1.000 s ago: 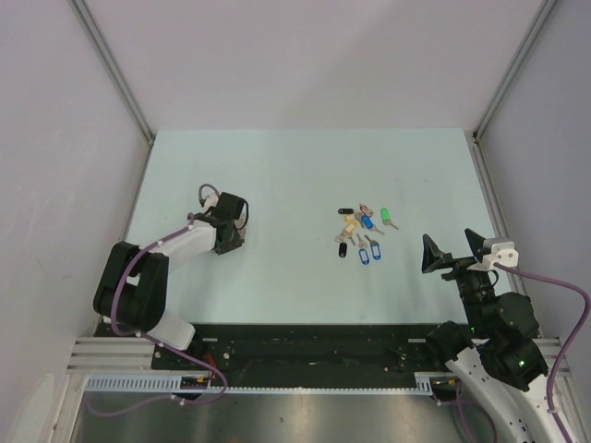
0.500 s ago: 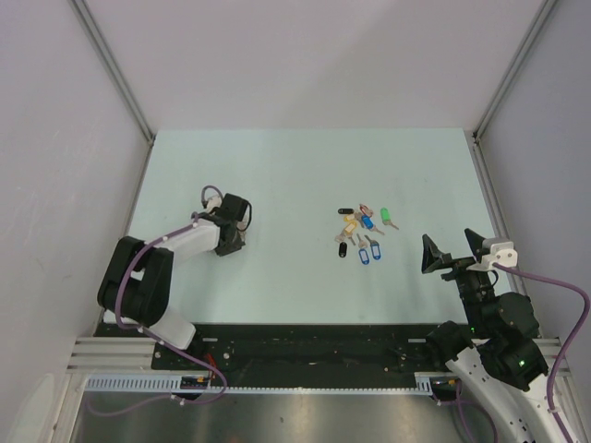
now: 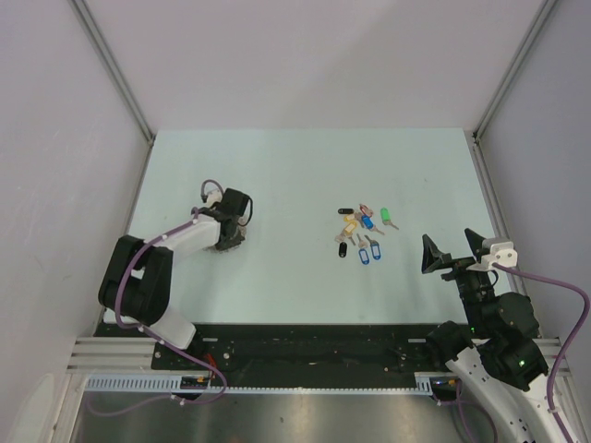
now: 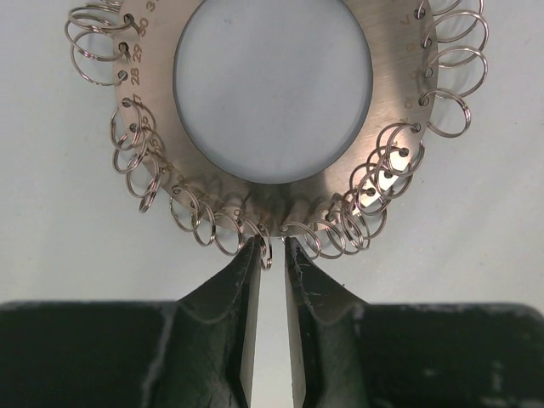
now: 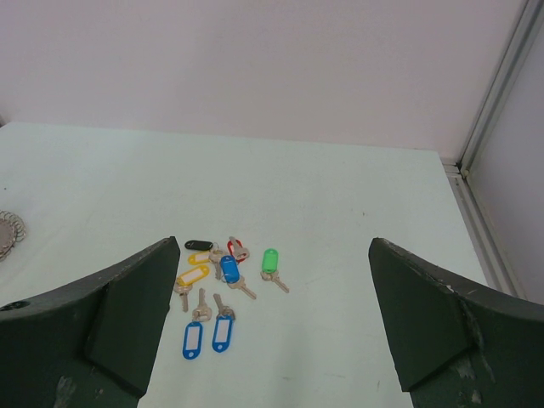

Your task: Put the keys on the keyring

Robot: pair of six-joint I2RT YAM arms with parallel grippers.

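left arm (image 3: 185, 238) shifted | wrist-only: jaws flank keyring (image 4: 399, 85) loop | keys (image 3: 367, 221) apart

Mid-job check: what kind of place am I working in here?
Probably a lab robot cell: plain white panels enclose a pale tabletop, metal frame posts run up the corners, cable trunking lies by the arm bases.

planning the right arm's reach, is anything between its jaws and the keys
Nothing visible does. Only bare table lies between the open right jaws and the keys, which sit straight ahead in the right wrist view. The keyring lies far off to the left, by the left jaws.
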